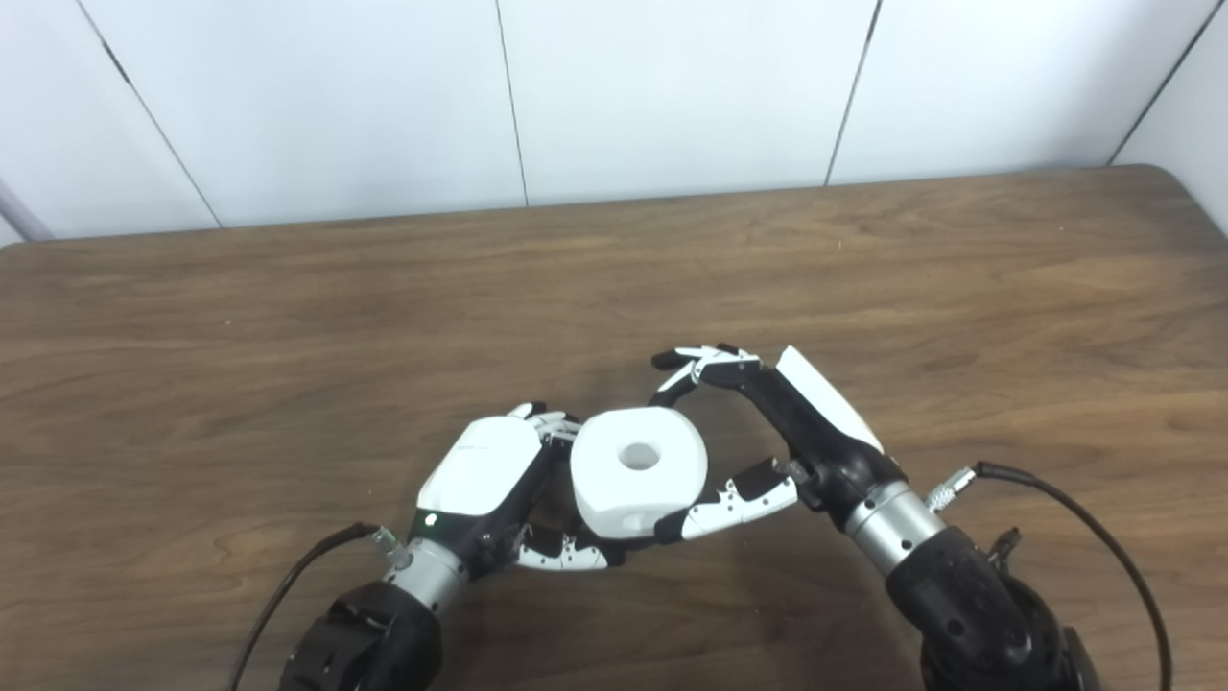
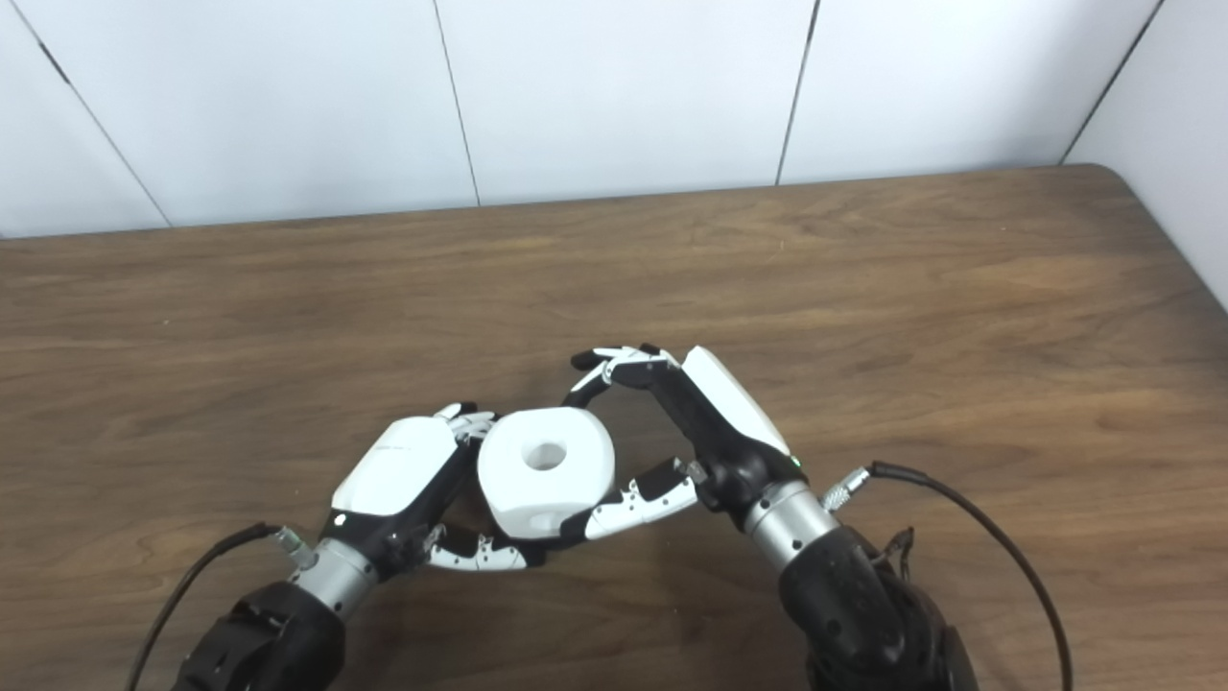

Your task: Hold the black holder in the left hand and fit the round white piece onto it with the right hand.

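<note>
The round white piece (image 1: 635,470), with a hole in its top, sits between my two hands low over the table. My left hand (image 1: 484,470) is curled against its left side, with the thumb (image 1: 561,554) under its near edge. The black holder is hidden beneath the white piece and inside the left hand's grasp. My right hand (image 1: 782,422) clasps the white piece from the right: its fingers (image 1: 700,369) are at the far edge and its thumb (image 1: 734,504) presses the near right edge.
The wooden table (image 1: 288,336) runs back to a white panelled wall (image 1: 672,86). Cables (image 1: 1074,518) trail from both wrists near the front edge. The table's right corner (image 2: 1142,192) is close to the side wall.
</note>
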Robot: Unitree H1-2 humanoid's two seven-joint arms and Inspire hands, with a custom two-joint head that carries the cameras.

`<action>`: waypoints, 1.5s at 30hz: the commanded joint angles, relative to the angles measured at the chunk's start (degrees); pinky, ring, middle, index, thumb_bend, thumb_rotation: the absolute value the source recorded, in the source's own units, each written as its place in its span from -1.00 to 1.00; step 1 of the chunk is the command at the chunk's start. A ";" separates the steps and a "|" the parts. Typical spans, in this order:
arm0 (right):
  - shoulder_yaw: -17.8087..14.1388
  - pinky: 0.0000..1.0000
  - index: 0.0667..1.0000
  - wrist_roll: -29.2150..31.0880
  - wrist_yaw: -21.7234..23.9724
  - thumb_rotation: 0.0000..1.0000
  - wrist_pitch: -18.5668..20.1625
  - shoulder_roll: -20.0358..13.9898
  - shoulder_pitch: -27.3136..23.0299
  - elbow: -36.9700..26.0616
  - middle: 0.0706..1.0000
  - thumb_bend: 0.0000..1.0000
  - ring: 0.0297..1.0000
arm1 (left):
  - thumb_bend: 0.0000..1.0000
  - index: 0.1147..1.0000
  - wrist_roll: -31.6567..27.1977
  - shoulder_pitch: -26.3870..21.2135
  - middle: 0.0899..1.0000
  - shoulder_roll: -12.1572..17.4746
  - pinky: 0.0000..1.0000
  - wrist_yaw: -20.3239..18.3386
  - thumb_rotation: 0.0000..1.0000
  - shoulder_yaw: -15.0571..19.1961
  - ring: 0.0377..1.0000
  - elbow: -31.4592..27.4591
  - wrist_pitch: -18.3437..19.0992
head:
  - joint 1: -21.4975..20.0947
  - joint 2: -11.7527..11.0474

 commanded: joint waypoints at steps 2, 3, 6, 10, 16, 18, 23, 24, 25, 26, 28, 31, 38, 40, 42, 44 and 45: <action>-0.12 1.00 -0.11 -0.07 -1.67 -0.72 -1.15 -0.39 -1.93 -1.25 0.64 0.04 0.82 | 0.04 -0.16 0.23 -0.55 0.51 0.34 0.92 -1.18 -0.90 -0.55 0.71 0.00 0.10 | -0.26 0.07; -0.02 1.00 -0.11 -0.23 -1.60 -0.72 -1.09 -0.49 -2.00 -1.33 0.64 0.04 0.82 | 0.04 -0.16 0.19 -0.52 0.51 0.37 0.92 -1.28 -0.90 -0.54 0.72 -0.07 0.17 | -0.28 0.15; 0.39 1.00 -0.11 -0.45 -1.83 -0.72 -1.57 -0.54 -1.94 -1.20 0.64 0.04 0.80 | 0.04 -0.16 0.12 -0.39 0.51 0.41 0.92 -1.24 -0.90 -0.51 0.72 -0.22 0.17 | -0.38 0.18; 0.84 1.00 -0.11 -0.12 -2.69 -0.72 -2.30 -0.37 -1.38 -0.58 0.62 0.05 0.78 | 0.04 -0.16 0.12 -0.26 0.50 0.48 0.92 -1.51 -0.90 -0.50 0.71 -0.60 0.38 | -0.44 0.21; 1.53 1.00 -0.11 -0.12 -3.68 -0.73 -2.43 -0.88 -1.12 0.00 0.62 0.05 0.79 | 0.04 -0.16 -0.02 -0.15 0.50 0.55 0.91 -1.17 -0.90 -0.39 0.71 -0.54 0.17 | -0.50 0.36; 1.62 1.00 -0.11 -0.16 -3.97 -0.73 -2.47 -1.01 -1.05 0.29 0.62 0.05 0.79 | 0.04 -0.16 -0.08 -0.16 0.50 0.52 0.91 -1.34 -0.90 -0.37 0.71 -0.65 0.34 | -0.53 0.35; 1.95 1.00 -0.11 0.00 -5.07 -0.73 -3.07 -1.39 -0.72 1.13 0.62 0.05 0.79 | 0.04 -0.16 -0.33 -0.15 0.50 0.54 0.92 -1.25 -0.90 -0.27 0.71 -0.65 0.26 | -0.53 0.27; 2.02 1.00 -0.11 0.04 -5.29 -0.73 -3.11 -1.42 -0.69 1.31 0.62 0.05 0.79 | 0.04 -0.16 -0.41 -0.19 0.50 0.61 0.92 -1.24 -0.90 -0.22 0.71 -0.61 0.20 | -0.66 0.35; 2.09 1.00 -0.11 0.08 -5.47 -0.73 -3.17 -1.48 -0.66 1.47 0.62 0.05 0.79 | 0.04 -0.16 -0.45 -0.23 0.50 0.70 0.92 -1.26 -0.90 -0.19 0.71 -0.59 0.16 | -0.69 0.35; 2.20 1.00 -0.11 0.03 -5.58 -0.73 -3.16 -1.58 -0.66 1.57 0.62 0.05 0.79 | 0.04 -0.16 -0.51 -0.27 0.50 0.78 0.92 -1.31 -0.90 -0.15 0.71 -0.60 0.13 | -0.74 0.36; 2.38 1.00 -0.11 -0.04 -5.83 -0.73 -3.21 -1.74 -0.66 1.73 0.62 0.05 0.79 | 0.04 -0.16 -0.61 -0.32 0.50 0.89 0.92 -1.33 -0.90 -0.11 0.72 -0.61 0.07 | -0.82 0.34; 2.36 1.00 -0.11 0.20 -6.36 -0.73 -3.64 -1.86 -0.55 2.20 0.63 0.05 0.79 | 0.04 -0.16 -0.54 -0.37 0.51 1.04 0.92 -1.59 -0.90 -0.11 0.72 -0.73 0.24 | -1.00 0.23; 2.35 1.00 -0.11 0.25 -6.96 -0.73 -4.37 -2.10 -0.26 2.67 0.62 0.05 0.78 | 0.04 -0.16 -0.87 -0.28 0.50 1.01 0.92 -1.38 -0.90 -0.06 0.71 -0.85 0.14 | -1.06 0.21; 2.40 1.00 -0.11 0.30 -7.12 -0.73 -4.45 -2.10 -0.08 2.79 0.62 0.05 0.78 | 0.04 -0.16 -0.82 -0.30 0.50 1.03 0.91 -1.00 -0.90 -0.11 0.71 -0.69 -0.19 | -1.13 0.26; 2.46 1.00 -0.11 0.29 -7.25 -0.73 -4.50 -2.09 0.07 2.88 0.62 0.05 0.78 | 0.04 -0.16 -0.61 -0.33 0.50 1.03 0.90 -1.05 -0.90 -0.17 0.70 -0.67 -0.11 | -1.12 0.21; 2.51 1.00 -0.11 0.30 -7.39 -0.73 -4.65 -2.13 0.23 3.04 0.62 0.05 0.79 | 0.04 -0.16 -0.38 -0.32 0.50 0.99 0.91 -1.40 -0.90 -0.21 0.71 -0.84 0.26 | -1.10 0.24; 2.50 1.00 -0.11 0.35 -7.48 -0.73 -4.76 -2.15 0.31 3.13 0.62 0.05 0.79 | 0.04 -0.16 -0.32 -0.32 0.50 0.98 0.91 -1.49 -0.90 -0.22 0.71 -0.92 0.33 | -1.07 0.27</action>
